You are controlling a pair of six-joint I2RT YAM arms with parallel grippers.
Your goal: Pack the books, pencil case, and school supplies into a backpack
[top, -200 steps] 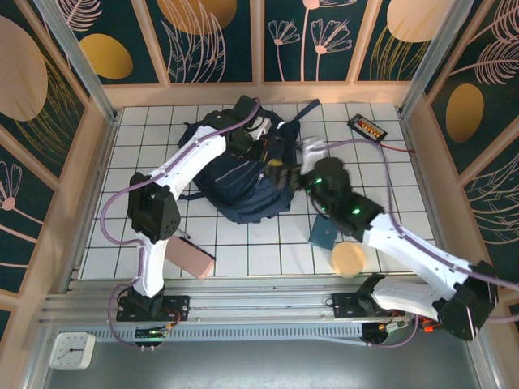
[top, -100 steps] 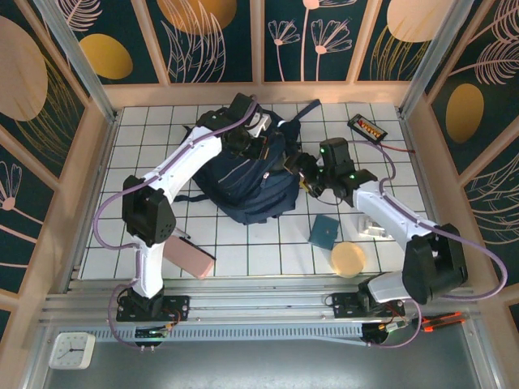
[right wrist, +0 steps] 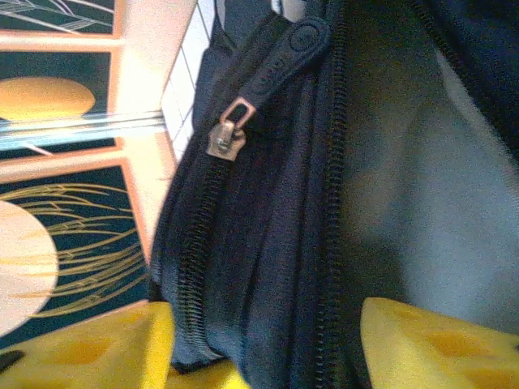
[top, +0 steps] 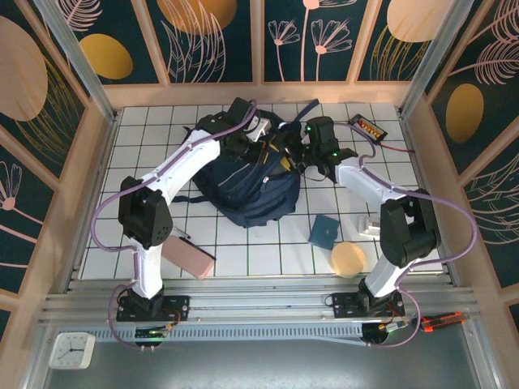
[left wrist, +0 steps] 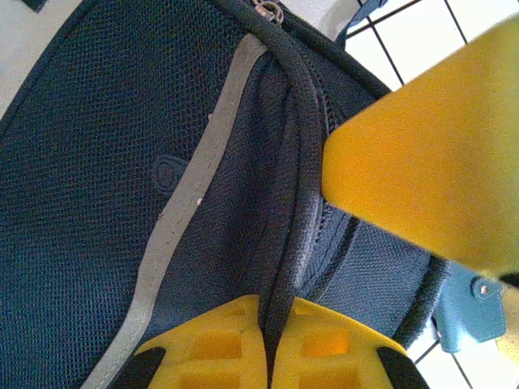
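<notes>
Top external view. Large navy-blue fabric backpack [top: 251, 198] with grey trim lies on the white gridded table [top: 259, 259]. Left gripper [top: 259, 144] sits on the backpack's far rim. Right gripper [top: 293, 159] sits at the backpack's far right edge, with a sliver of yellow beside it. Pale pink rounded pencil case [top: 190, 259] lies off the backpack's near-left side, well apart. Small teal square pad [top: 324, 231] lies near the backpack's near-right corner, and the round tan disc [top: 349, 259] lies on the near side of the pad. Black device with orange buttons [top: 366, 127] lies to the backpack's far right.

Left wrist view. The 2 yellow fingers of the left gripper [left wrist: 269, 328] are closed together, pinching the backpack's dark piped zip edge. A flat yellow surface [left wrist: 430, 162] overlaps the backpack; I cannot tell what it is.

Right wrist view. The 2 yellow fingers of the right gripper [right wrist: 263, 352] stand part-way apart with the backpack's zip rim between them. Whether they press on it cannot be told. A brass zip pull [right wrist: 227, 134] hangs on that rim.
</notes>
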